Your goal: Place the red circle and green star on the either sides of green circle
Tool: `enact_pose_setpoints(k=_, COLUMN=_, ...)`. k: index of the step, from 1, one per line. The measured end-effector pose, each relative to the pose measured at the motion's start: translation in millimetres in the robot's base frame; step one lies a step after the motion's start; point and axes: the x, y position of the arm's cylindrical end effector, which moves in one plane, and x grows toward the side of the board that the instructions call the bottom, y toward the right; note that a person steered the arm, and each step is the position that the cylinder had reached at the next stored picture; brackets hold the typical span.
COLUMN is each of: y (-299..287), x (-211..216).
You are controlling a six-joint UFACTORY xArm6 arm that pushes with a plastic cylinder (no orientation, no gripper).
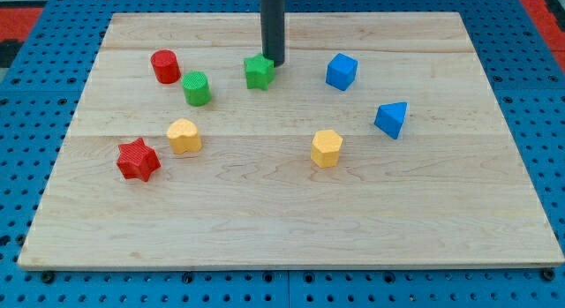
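Observation:
The red circle [165,66] stands at the upper left of the wooden board [291,211]. The green circle [197,88] is just below and to the right of it, almost touching. The green star [259,71] lies to the right of the green circle, with a gap between them. My tip [274,63] comes down from the view's top and rests against the green star's upper right side.
A red star [138,160] and a yellow block [184,136] lie at the lower left. A yellow hexagon [326,148] sits at the centre right. A blue cube [341,71] and a blue triangle-like block [392,119] are on the right.

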Motion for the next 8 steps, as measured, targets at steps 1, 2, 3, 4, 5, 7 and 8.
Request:
enact_pose_setpoints(k=1, y=0, x=10)
enact_pose_setpoints(k=2, y=2, x=-7)
enact_pose_setpoints(k=3, y=-15, x=-17)
enact_pose_setpoints(k=4, y=-29, x=10)
enact_pose_setpoints(k=5, y=-23, x=13)
enact_pose_setpoints(k=7, y=-120, x=-41)
enact_pose_setpoints(k=8, y=-180, x=-13)
